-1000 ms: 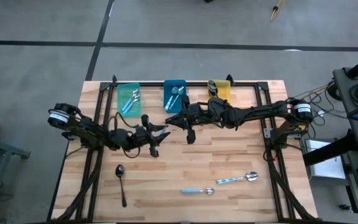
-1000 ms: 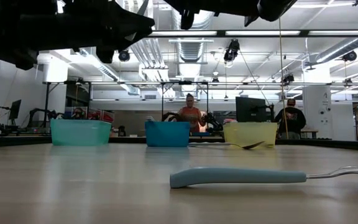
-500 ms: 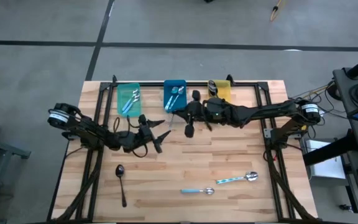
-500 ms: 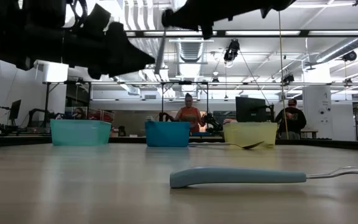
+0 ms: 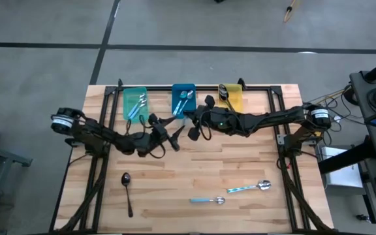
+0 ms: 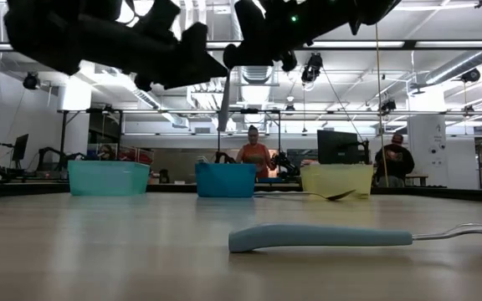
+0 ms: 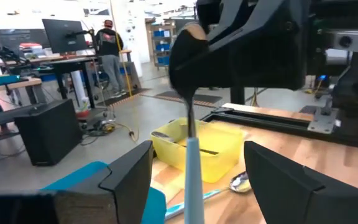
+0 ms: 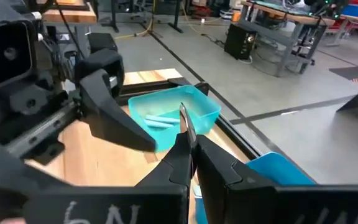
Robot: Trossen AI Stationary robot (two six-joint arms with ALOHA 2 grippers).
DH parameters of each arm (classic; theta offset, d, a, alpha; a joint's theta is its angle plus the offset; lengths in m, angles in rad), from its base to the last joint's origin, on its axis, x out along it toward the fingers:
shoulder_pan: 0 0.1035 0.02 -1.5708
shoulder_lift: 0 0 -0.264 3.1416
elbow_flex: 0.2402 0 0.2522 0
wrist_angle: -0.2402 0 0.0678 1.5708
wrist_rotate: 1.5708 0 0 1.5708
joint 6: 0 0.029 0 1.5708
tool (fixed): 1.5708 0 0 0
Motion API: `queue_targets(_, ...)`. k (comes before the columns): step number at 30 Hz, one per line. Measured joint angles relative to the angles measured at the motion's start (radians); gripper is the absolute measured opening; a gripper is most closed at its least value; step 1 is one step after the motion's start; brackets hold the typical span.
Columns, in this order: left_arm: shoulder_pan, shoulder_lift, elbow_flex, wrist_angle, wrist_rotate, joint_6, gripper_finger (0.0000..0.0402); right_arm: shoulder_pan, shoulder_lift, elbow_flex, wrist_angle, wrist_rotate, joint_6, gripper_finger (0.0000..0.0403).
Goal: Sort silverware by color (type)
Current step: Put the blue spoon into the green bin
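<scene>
My right gripper (image 5: 190, 124) is shut on a spoon (image 7: 193, 180) with a silver bowl and a light-blue handle, above the table in front of the blue bin (image 5: 183, 99). The spoon hangs upright, handle down (image 6: 224, 104). My left gripper (image 5: 175, 134) is open right beside it. Its two fingers (image 7: 129, 180) stand on either side of the hanging handle without touching it. Two more blue-handled spoons (image 5: 209, 200) (image 5: 248, 187) and a dark spoon (image 5: 126, 189) lie flat on the near half of the table. My right gripper pinches the spoon's upper part, by the bowl end, between its two shut fingers. The fingers come in level from the table's right and lie across the spoon. The spoon is lifted clear, its bowl (image 7: 185, 46) up and its blue handle hanging below.
A teal bin (image 5: 134, 103), the blue bin and a yellow bin (image 5: 230, 94) stand in a row at the far edge, each with spoons inside. A black frame runs along the table's edges. People stand in the room behind (image 6: 254, 155).
My left gripper has opened wide and then shifted toward the table's right and far side, up to the spoon. My right gripper has turned, moved its fingers toward the table's far side and sunk a little. The spoon has stayed with the right gripper and turned from a slant to hang upright.
</scene>
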Motion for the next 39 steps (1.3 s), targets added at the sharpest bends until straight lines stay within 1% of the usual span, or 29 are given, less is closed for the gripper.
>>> queue_targets(7, 0.032, 0.002, 0.069, -0.126, 0.004, -0.017, 0.0208, 0.01, -0.002, 0.0, 0.026, 0.0, 0.0, 0.0008)
queue_targets(13, 0.038, 0.027, 0.097, -0.147, 0.004, -0.017, 0.0194, 0.024, -0.002, 0.0, 0.054, -0.009, -0.031, 0.0008)
queue_targets(16, 0.036, 0.042, 0.109, -0.148, 0.004, -0.019, 0.018, 0.026, -0.002, 0.0, 0.051, -0.009, -0.032, 0.0008)
queue_targets(20, 0.036, 0.064, 0.127, -0.163, 0.004, -0.023, 0.0141, 0.026, -0.002, 0.0, 0.052, -0.009, -0.032, 0.0008)
queue_targets(24, 0.034, 0.071, 0.143, -0.163, 0.001, -0.026, 0.0085, 0.026, 0.0, 0.0, 0.05, -0.009, -0.034, 0.0009)
queue_targets(28, 0.029, 0.071, 0.147, -0.167, -0.061, -0.039, 0.0021, 0.026, 0.0, 0.0, 0.051, -0.008, -0.034, 0.0009)
queue_targets(29, 0.027, 0.071, 0.147, -0.167, -0.07, -0.041, 0.0015, 0.026, 0.0, 0.0, 0.051, -0.013, -0.034, 0.0009)
queue_targets(39, 0.02, 0.071, 0.148, -0.18, -0.066, -0.109, 0.0014, 0.026, 0.001, 0.0, 0.045, -0.012, -0.034, 0.0012)
